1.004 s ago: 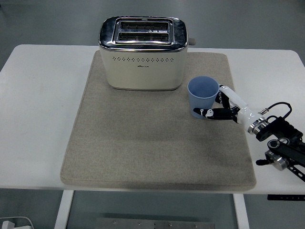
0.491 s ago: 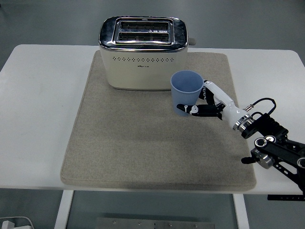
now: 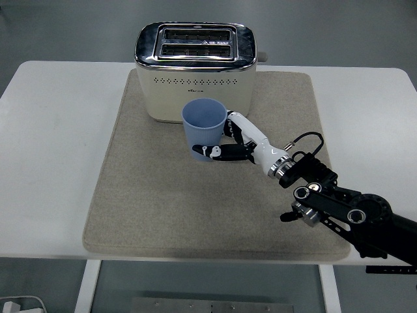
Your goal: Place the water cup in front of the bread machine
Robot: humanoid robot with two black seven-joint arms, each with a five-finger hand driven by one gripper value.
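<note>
Blue cup (image 3: 204, 128) in right hand (image 3: 236, 143)

Black jointed right arm (image 3: 339, 208), looped cable, white hand with black fingers (image 3: 228, 153).

Lab: white table (image 3: 52, 130), grey floor (image 3: 78, 32)

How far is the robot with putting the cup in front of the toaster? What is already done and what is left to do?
Done: the right hand has grasped the blue cup and the cup is now in front of the toaster, over the grey mat. In hand: the fingers are closed around the cup. Left: release it upright and pull the arm away. I cannot tell if the cup already stands on the mat.
</note>
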